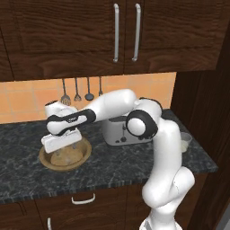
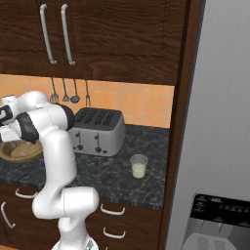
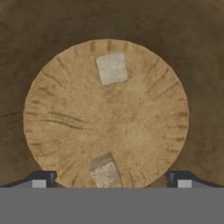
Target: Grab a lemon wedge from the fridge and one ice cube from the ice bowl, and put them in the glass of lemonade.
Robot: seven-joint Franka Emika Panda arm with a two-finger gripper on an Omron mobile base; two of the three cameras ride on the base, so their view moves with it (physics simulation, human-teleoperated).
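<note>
Risk sits inside the ice bowl [image 3: 52, 109], where my gripper [image 3: 111, 178] hangs low with its jaws spread wide and nothing between them. I see two pale cubes on the wooden floor: one ice cube [image 3: 105, 172] lies between my fingertips [image 3: 40, 179], a second cube [image 3: 112, 68] rests well apart near the far wall. Closing off-centre could squirt the slick lump sideways. The glass of lemonade [image 2: 138, 166] waits past the toaster [image 2: 96, 131], beside the fridge [image 2: 219, 122]; a weak pinch might drop the cube on the way.
</note>
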